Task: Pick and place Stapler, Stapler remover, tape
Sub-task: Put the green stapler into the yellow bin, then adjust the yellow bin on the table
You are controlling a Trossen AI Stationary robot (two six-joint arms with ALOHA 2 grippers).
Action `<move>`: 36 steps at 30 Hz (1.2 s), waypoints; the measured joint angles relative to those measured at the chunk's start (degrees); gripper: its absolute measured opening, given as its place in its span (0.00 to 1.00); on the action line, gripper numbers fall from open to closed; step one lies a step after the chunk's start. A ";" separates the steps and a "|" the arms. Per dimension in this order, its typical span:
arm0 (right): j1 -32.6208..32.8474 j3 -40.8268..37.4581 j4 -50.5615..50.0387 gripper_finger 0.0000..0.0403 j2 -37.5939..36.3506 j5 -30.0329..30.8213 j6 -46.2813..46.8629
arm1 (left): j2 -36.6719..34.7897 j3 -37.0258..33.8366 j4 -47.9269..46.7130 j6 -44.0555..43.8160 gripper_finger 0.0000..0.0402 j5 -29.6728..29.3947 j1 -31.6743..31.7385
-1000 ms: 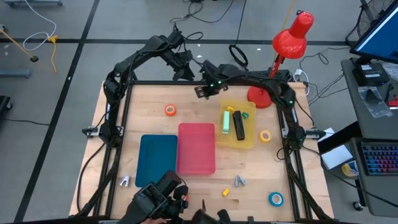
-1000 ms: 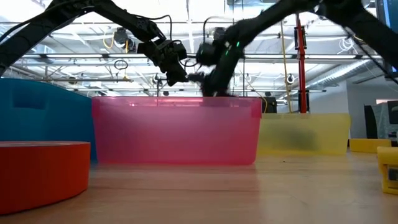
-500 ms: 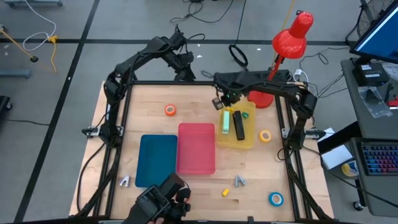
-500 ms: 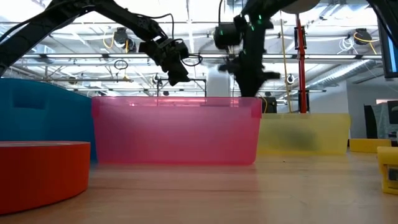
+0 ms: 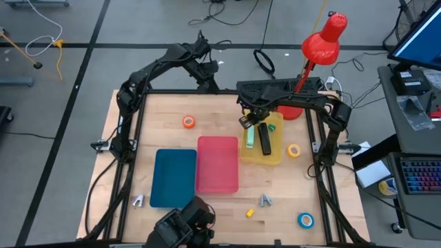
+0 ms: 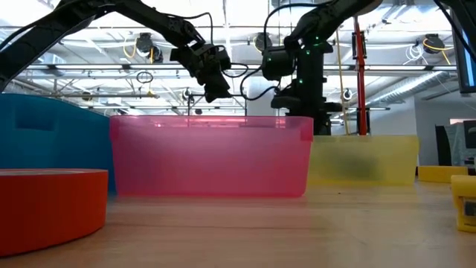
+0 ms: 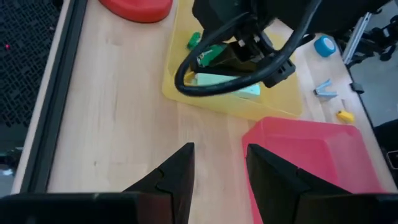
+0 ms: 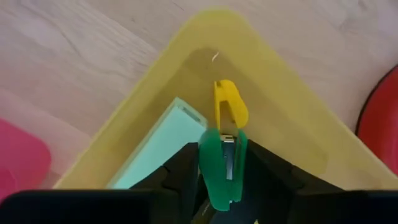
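While over yellow bin [image 8: 292, 134], right hand [image 8: 222, 171] opens above green staple remover [image 8: 219, 168]; left hand [image 7: 217, 177] slightly apart, empty

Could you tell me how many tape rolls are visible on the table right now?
3 show in the high view: an orange roll on bare wood left of the pink bin, a yellow roll just right of the yellow bin, and a blue roll near the front right. More may be hidden.

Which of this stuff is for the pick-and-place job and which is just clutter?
Job: green stapler, black stapler, orange tape, yellow tape, blue tape, grey staple removers, pink bin, blue bin, right gripper over the yellow bin.
Clutter: red lamp, keyboard.
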 joint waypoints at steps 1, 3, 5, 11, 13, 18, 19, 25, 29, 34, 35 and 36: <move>0.00 -0.01 0.05 0.31 0.02 0.00 -0.69 | 0.00 0.00 -0.03 0.15 0.36 0.40 0.00; -0.02 -0.01 0.39 0.34 0.02 0.07 -1.62 | 0.00 0.00 -0.03 0.78 0.36 2.05 0.07; -0.02 -0.01 0.97 0.38 0.00 0.22 -2.54 | 0.00 0.00 -0.05 1.76 0.36 4.47 0.31; -0.73 -0.01 0.78 0.45 0.00 0.21 -4.67 | 0.00 0.00 -2.16 4.32 0.36 9.54 1.05; -1.01 -0.01 -2.45 0.46 -0.43 0.15 -3.03 | 0.00 0.00 -4.75 7.82 0.36 13.01 1.57; -0.75 -0.05 -14.01 0.44 -4.39 5.30 0.63 | 0.00 0.00 -14.63 22.50 0.36 24.11 3.98; -0.43 -0.25 -15.83 0.43 -5.65 7.31 1.89 | 0.00 0.00 -16.53 24.87 0.36 24.99 4.40; 0.22 -4.78 -17.97 0.37 -14.74 9.78 10.18 | 0.00 0.00 -24.70 32.10 0.36 25.20 6.27; -1.87 -14.70 -15.73 0.27 -19.56 7.31 14.21 | -0.04 0.00 -25.01 32.81 0.36 23.87 6.29; -5.41 -24.88 -7.12 0.12 -23.64 7.28 17.09 | -0.24 0.00 -24.94 33.13 0.36 23.37 5.92; -6.16 -26.17 -4.66 0.08 -24.22 7.00 16.93 | -0.22 0.00 -24.94 33.11 0.36 23.37 5.90; -6.99 -27.32 -2.01 0.05 -24.59 6.42 16.60 | -0.22 0.00 -24.94 33.08 0.36 23.35 5.90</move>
